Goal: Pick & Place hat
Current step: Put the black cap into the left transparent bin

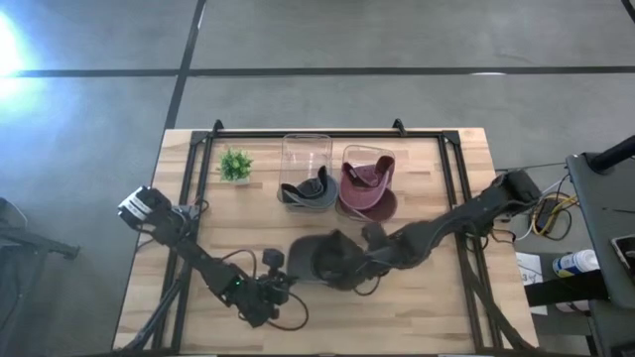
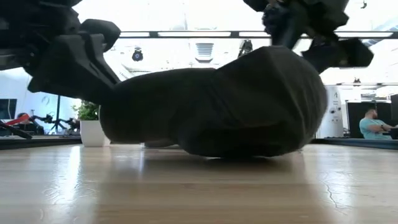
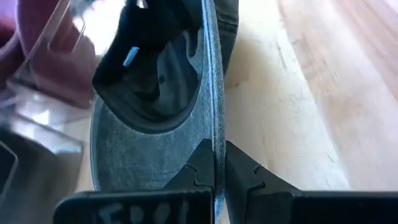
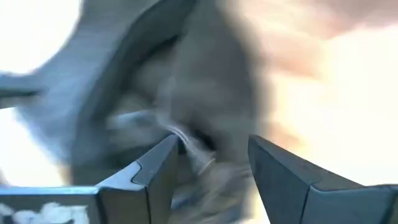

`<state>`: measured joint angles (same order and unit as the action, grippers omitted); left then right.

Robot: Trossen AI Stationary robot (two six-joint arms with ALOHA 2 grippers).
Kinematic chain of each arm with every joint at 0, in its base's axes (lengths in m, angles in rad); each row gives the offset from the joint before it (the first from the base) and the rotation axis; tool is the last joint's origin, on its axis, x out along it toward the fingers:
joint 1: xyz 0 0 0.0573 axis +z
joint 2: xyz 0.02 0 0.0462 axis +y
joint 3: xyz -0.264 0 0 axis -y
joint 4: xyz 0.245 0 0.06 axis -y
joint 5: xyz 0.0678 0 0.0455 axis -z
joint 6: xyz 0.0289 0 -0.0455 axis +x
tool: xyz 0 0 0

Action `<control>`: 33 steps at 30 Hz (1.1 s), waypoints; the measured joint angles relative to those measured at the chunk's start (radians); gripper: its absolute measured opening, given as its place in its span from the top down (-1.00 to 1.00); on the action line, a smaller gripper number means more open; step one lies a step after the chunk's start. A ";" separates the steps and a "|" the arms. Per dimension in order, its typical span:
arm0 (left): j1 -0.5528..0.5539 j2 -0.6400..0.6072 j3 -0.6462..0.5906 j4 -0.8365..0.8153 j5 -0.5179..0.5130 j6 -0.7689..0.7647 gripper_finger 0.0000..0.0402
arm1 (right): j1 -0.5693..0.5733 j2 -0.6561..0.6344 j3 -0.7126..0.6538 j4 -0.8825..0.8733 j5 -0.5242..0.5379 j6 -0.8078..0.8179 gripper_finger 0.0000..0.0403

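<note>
A dark grey hat [image 1: 327, 260] lies at the table's middle, its crown [image 2: 249, 106] resting on the wood and its brim toward the left. My left gripper [image 1: 288, 283] comes in from the near left and is shut on the brim. My right gripper [image 1: 369, 243] reaches in from the right and stands open just over the crown's right side. In the right wrist view its fingers [image 4: 155, 168] straddle the hat's back [image 4: 199, 93]. My left gripper pinches the brim's edge [image 3: 215, 140] between its two fingers, slanting down from the table's near left. The brim stands on edge between the fingers. The brim end is raised a little while the crown's underside [image 2: 249, 152] stays on the table. Whether my right gripper touches the crown, I cannot tell.
Two clear containers stand at the back middle, one [image 1: 306, 164] with a dark hat [image 1: 308, 191], the other [image 1: 367, 169] with a maroon hat [image 1: 365, 183]. A small potted plant [image 1: 235, 165] is at the back left. A black frame [image 1: 327, 136] edges the table. A person [image 2: 373, 124] sits far behind.
</note>
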<state>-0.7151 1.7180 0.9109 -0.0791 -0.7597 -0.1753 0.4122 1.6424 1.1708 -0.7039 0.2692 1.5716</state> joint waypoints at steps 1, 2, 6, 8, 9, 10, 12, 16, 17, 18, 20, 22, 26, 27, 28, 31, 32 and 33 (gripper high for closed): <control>0.000 0.000 0.001 0.000 0.001 0.027 0.96 | 0.000 -0.010 0.021 -0.090 0.014 -0.009 0.06; 0.000 0.000 0.002 0.001 0.001 0.048 0.96 | -0.002 -0.019 0.039 -0.185 0.022 -0.012 0.06; 0.001 0.000 0.010 0.003 0.004 0.111 0.96 | -0.003 -0.061 0.056 -0.388 -0.029 -0.068 0.07; 0.002 0.000 0.015 0.002 0.009 0.128 0.96 | 0.010 -0.070 0.042 -0.349 -0.095 -0.152 0.09; 0.002 0.000 0.017 0.001 0.016 0.134 0.96 | 0.019 -0.071 0.040 -0.326 -0.111 -0.191 0.11; 0.002 0.000 0.019 0.002 0.021 0.138 0.96 | 0.031 -0.072 0.041 -0.307 -0.114 -0.219 0.14; 0.001 0.000 0.023 -0.008 0.036 0.149 0.96 | 0.052 -0.072 0.042 -0.321 -0.114 -0.261 0.20; -0.008 -0.001 0.024 -0.045 0.060 0.148 0.96 | 0.086 -0.064 0.042 -0.405 -0.075 -0.371 0.31; -0.010 -0.001 0.024 -0.050 0.065 0.148 0.96 | 0.093 -0.064 0.041 -0.408 -0.066 -0.410 0.33; -0.012 -0.001 0.024 -0.054 0.066 0.149 0.96 | 0.101 -0.065 0.040 -0.407 -0.070 -0.460 0.36; -0.012 -0.001 0.025 -0.053 0.067 0.159 0.96 | 0.113 -0.055 0.027 -0.367 -0.139 -0.583 0.41; -0.009 -0.001 0.030 -0.043 0.068 0.206 0.96 | 0.122 -0.023 0.004 -0.260 -0.225 -0.710 0.45; 0.013 -0.001 0.043 -0.024 0.069 0.368 0.96 | 0.134 0.043 -0.006 -0.101 -0.218 -0.860 0.55; 0.020 -0.001 0.048 -0.023 0.069 0.402 0.96 | 0.126 0.058 0.001 -0.075 -0.219 -0.888 0.58; 0.029 0.000 0.056 -0.022 0.070 0.428 0.96 | 0.117 0.076 0.006 -0.052 -0.221 -0.910 0.61; 0.056 0.000 0.089 -0.015 0.091 0.478 0.96 | 0.088 0.130 0.015 0.019 -0.219 -0.971 0.68; 0.065 0.000 0.098 -0.008 0.095 0.490 0.96 | 0.077 0.140 0.022 0.054 -0.217 -0.987 0.70; 0.072 0.000 0.105 -0.005 0.097 0.499 0.96 | 0.065 0.146 0.030 0.087 -0.217 -0.999 0.71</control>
<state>-0.6426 1.7176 1.0155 -0.0838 -0.6627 0.3233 0.4776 1.7887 1.2008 -0.6173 0.0521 0.5728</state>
